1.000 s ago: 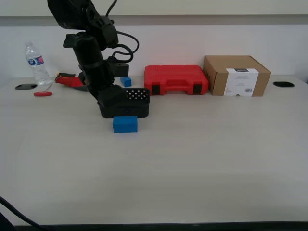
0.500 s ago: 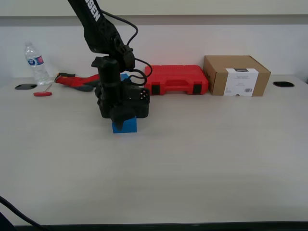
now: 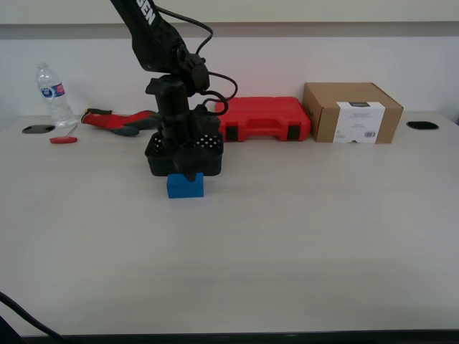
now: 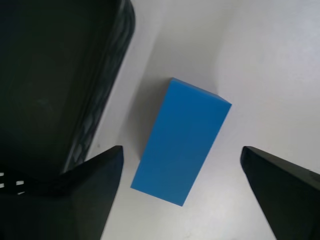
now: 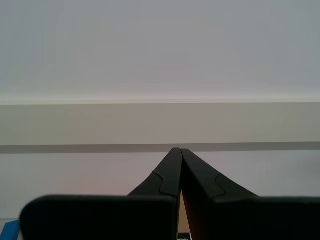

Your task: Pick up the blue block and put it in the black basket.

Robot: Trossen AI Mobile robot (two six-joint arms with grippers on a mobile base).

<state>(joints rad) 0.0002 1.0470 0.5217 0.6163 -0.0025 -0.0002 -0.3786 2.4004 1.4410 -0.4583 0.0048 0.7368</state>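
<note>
The blue block (image 3: 185, 187) lies flat on the table just in front of the black basket (image 3: 209, 159), close to its front wall. My first gripper (image 3: 188, 175) points down right over the block, open. In the first wrist view the blue block (image 4: 182, 142) lies between the two spread fingers (image 4: 95, 185) without touching them, and the black basket (image 4: 60, 75) sits right beside it. My first gripper (image 4: 181, 150) holds nothing. My second gripper (image 5: 177, 151) is shut on nothing and faces a bare wall; its arm does not show in the exterior view.
Behind the basket stand a red case (image 3: 263, 118) and a cardboard box (image 3: 351, 112). Toward the exterior view's left are a water bottle (image 3: 52, 93), a red screwdriver (image 3: 63, 140) and a red and grey item (image 3: 115, 120). Bare tabletop (image 3: 287, 244) stretches in front of the block.
The first arm has swung toward the exterior view's right, turned its gripper downward and come down over the blue block. The block and basket have stayed in place.
</note>
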